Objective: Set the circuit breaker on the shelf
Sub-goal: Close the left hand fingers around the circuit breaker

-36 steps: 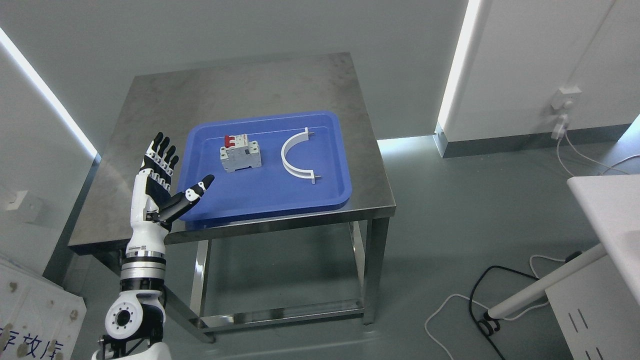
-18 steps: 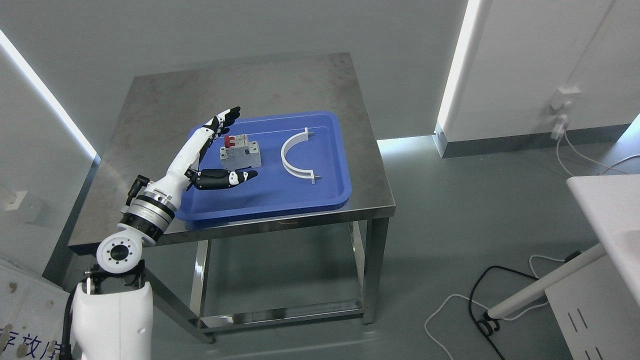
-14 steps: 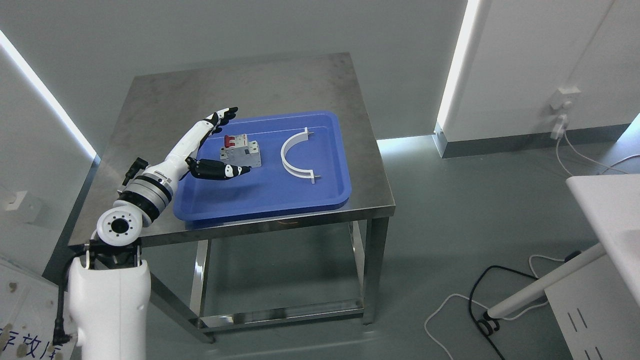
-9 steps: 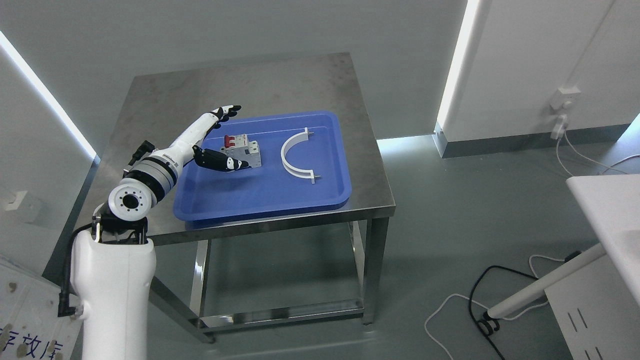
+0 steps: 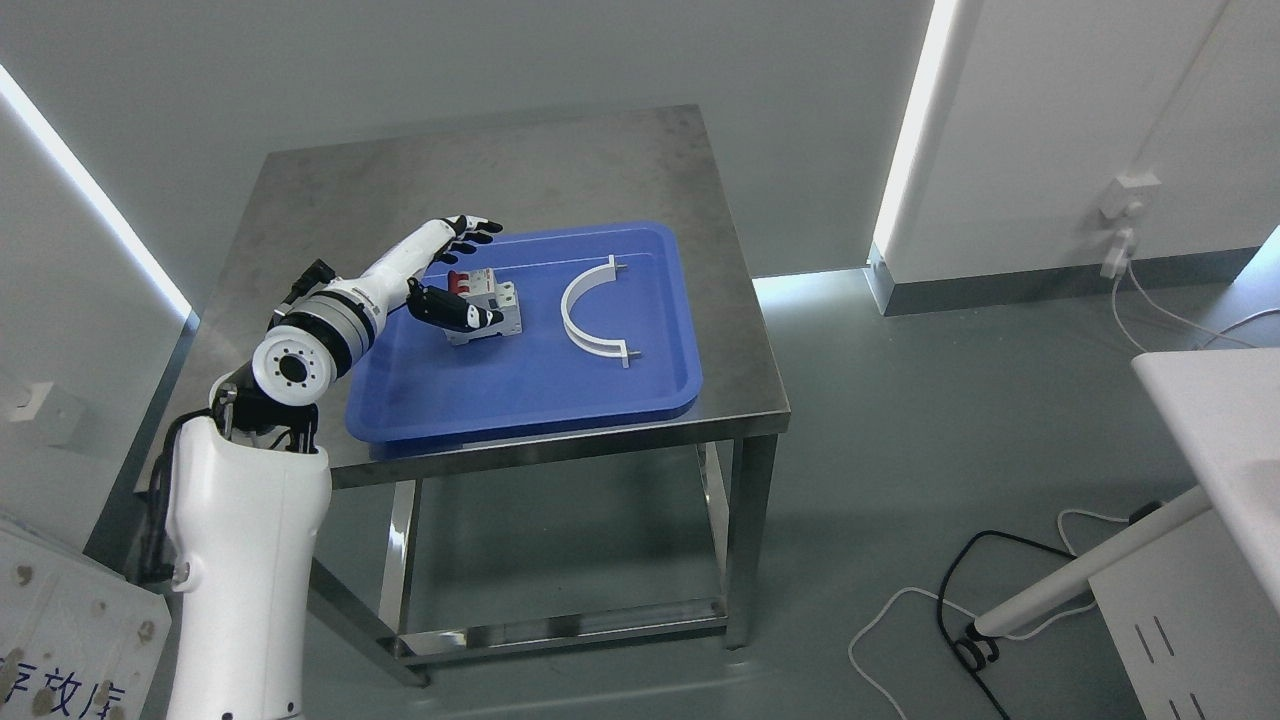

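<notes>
Left hand (image 5: 448, 275) over the far-left part of the blue tray (image 5: 520, 400), fingers (image 5: 478, 228) spread wide beyond the circuit breaker (image 5: 485, 310), thumb (image 5: 455, 308) in front of it; contact unclear, nothing gripped. Breaker sits in the tray, red switches on top, print unreadable. White curved bracket (image 5: 590, 320) to its right. Steel table (image 5: 450, 170) beneath. Partial Chinese writing on the white box (image 5: 60, 640) at near left.
</notes>
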{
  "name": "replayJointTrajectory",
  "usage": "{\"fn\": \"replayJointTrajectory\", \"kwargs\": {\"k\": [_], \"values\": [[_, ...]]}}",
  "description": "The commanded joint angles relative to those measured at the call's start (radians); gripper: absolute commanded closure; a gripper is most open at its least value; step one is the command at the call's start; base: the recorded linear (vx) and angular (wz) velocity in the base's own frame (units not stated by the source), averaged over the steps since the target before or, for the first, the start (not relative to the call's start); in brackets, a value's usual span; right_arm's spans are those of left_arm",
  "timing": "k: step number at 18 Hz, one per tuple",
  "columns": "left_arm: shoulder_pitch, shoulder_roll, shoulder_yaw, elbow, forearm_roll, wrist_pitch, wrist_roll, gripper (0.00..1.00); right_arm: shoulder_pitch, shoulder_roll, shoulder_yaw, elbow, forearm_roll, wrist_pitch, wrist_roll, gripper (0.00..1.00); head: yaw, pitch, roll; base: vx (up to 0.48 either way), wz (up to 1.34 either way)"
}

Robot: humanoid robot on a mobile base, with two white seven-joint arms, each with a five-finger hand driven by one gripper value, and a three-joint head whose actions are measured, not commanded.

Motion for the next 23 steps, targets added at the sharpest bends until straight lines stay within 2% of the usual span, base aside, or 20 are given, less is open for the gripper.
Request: {"fn": "replayJointTrajectory", "kwargs": {"k": [1, 9, 16, 23], "values": [[-0.004, 0.013, -0.058, 0.107, -0.015, 0.000, 0.001, 0.21, 0.017, -0.017, 0.000, -0.001, -0.001, -0.041, 0.001, 0.00, 0.0000, 0.000, 0.000, 0.000, 0.00], [0.016, 0.018, -0.030, 0.105, -0.035, -0.032, 0.009, 0.34, 0.017, -0.017, 0.000, 0.000, 0.000, -0.041, 0.001, 0.00, 0.0000, 0.000, 0.000, 0.000, 0.00], [0.010, 0.013, 0.033, 0.107, -0.035, -0.106, 0.025, 0.67, 0.017, -0.017, 0.000, 0.000, -0.001, -0.041, 0.001, 0.00, 0.0000, 0.000, 0.000, 0.000, 0.00], [0.010, 0.006, 0.093, 0.102, -0.031, -0.144, 0.029, 0.81, 0.017, -0.017, 0.000, 0.000, 0.000, -0.041, 0.001, 0.00, 0.0000, 0.000, 0.000, 0.000, 0.00]]}}
